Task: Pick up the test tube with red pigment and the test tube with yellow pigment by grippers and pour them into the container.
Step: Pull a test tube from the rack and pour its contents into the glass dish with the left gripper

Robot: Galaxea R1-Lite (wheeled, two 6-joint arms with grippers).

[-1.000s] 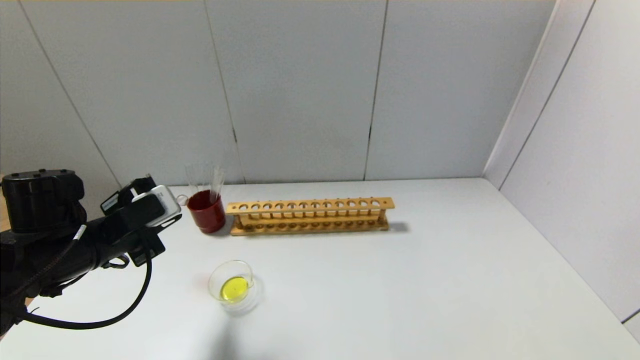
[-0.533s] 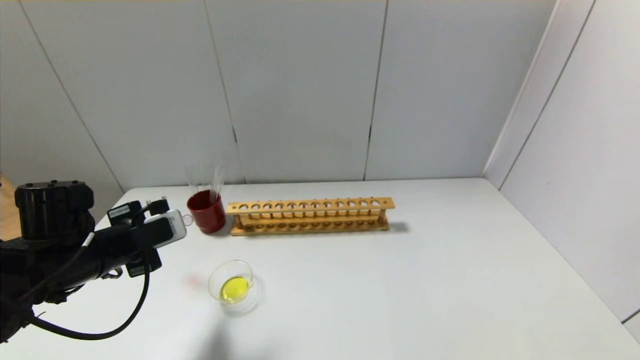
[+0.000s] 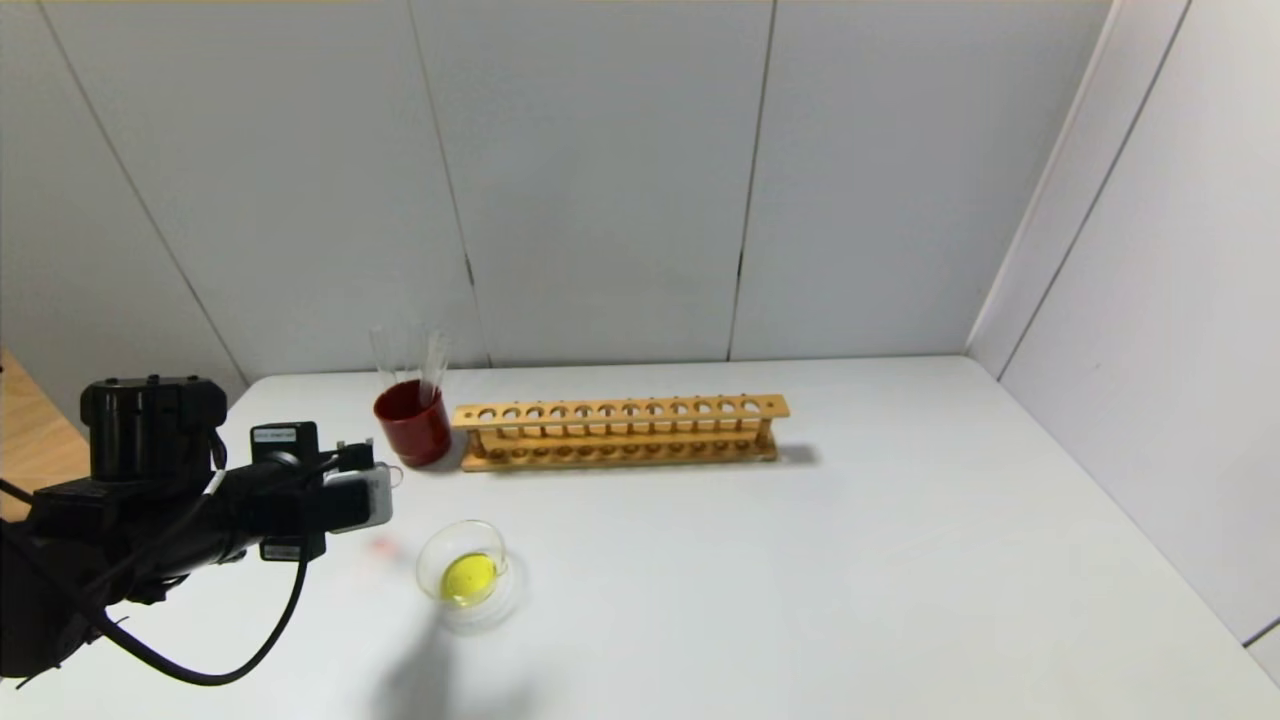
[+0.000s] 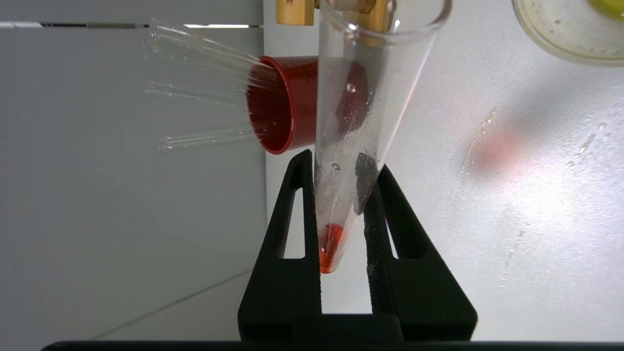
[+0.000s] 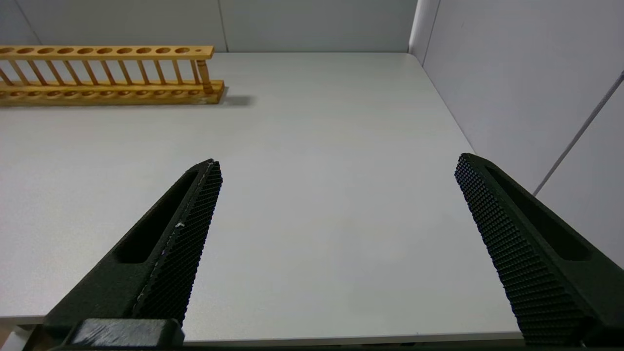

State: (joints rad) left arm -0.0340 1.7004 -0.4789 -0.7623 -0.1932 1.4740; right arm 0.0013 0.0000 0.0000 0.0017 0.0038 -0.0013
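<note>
My left gripper (image 4: 341,163) is shut on the test tube with red pigment (image 4: 351,122), a clear tube with a little red-orange liquid at its closed end between the fingers. In the head view the left gripper (image 3: 385,488) holds it roughly level, just left of the container (image 3: 465,572) and above the table. The container is a low clear glass dish with yellow liquid in it; its rim also shows in the left wrist view (image 4: 560,39). No tube with yellow liquid is in view. My right gripper (image 5: 336,165) is open and empty over the table's near right part.
A dark red cup (image 3: 412,425) with several colourless tubes stands at the back left, also seen in the left wrist view (image 4: 282,105). An empty wooden tube rack (image 3: 620,430) stands right of it. Walls close the back and right.
My left arm has come down, and its wrist has turned so that the tube lies more level.
</note>
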